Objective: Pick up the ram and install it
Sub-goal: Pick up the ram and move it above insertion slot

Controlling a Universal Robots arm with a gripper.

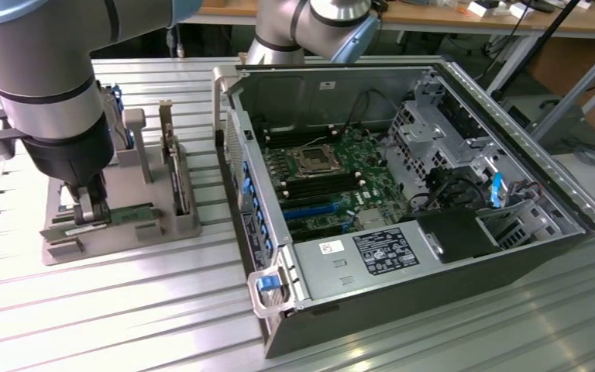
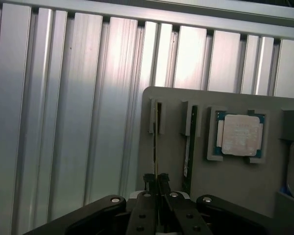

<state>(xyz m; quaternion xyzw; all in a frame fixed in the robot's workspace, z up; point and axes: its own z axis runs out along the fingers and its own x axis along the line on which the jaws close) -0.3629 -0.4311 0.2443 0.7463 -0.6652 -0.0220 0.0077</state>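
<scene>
GRIPPER (image 2: 157,183): jaws are pressing together, pinching the ram (image 2: 155,142) by its edge | RAM: is held edge-up just above the end slot of the grey holder (image 2: 235,186) | NEARBY: second stick (image 2: 188,147) is sitting in the next slot, processor (image 2: 242,135) beside it | CASE (image 1: 411,256): is lying open at the exterior view's right, apart from the holder
</scene>
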